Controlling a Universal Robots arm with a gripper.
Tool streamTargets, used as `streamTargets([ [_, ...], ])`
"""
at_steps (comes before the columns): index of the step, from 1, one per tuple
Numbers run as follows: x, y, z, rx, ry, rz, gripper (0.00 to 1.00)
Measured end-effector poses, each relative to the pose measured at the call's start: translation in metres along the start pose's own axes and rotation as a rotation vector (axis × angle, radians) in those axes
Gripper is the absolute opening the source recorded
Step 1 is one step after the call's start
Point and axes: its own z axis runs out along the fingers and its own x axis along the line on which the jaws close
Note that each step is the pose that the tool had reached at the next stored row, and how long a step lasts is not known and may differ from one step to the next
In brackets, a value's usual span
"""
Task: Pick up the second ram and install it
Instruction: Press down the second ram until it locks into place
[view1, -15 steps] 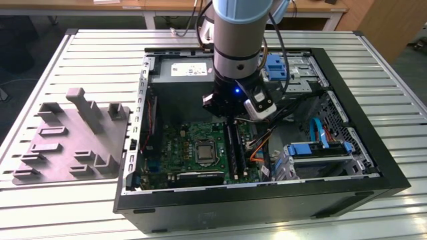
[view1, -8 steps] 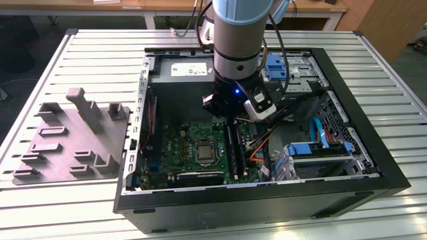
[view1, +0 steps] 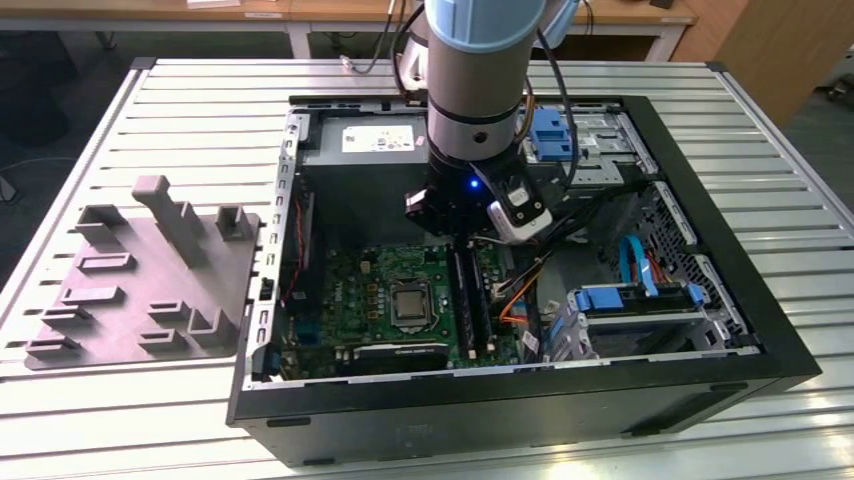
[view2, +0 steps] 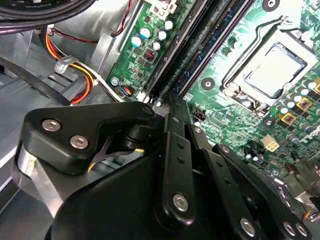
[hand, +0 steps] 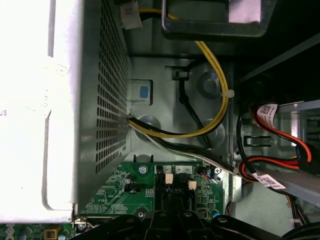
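table: slatted metal, bare margin round the case except where the tray lies
computer case: side open, walls ring the board; drive cage on the exterior view's right narrows the room there
tray: grey, upright posts, just beside the case wall on the exterior view's left
motherboard: green, silver processor socket beside the slots
second ram: lying along the memory slots, long axis parallel to the socket edge, one end under the gripper
gripper: low over the slot end, fingers drawn close together; grip on the stick cannot be told
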Motion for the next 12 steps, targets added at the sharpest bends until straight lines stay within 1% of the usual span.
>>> streamTargets([
  [12, 0.0001, -0.0001, 0.0019, 0.0001, 0.0001, 0.000, 0.10],
])
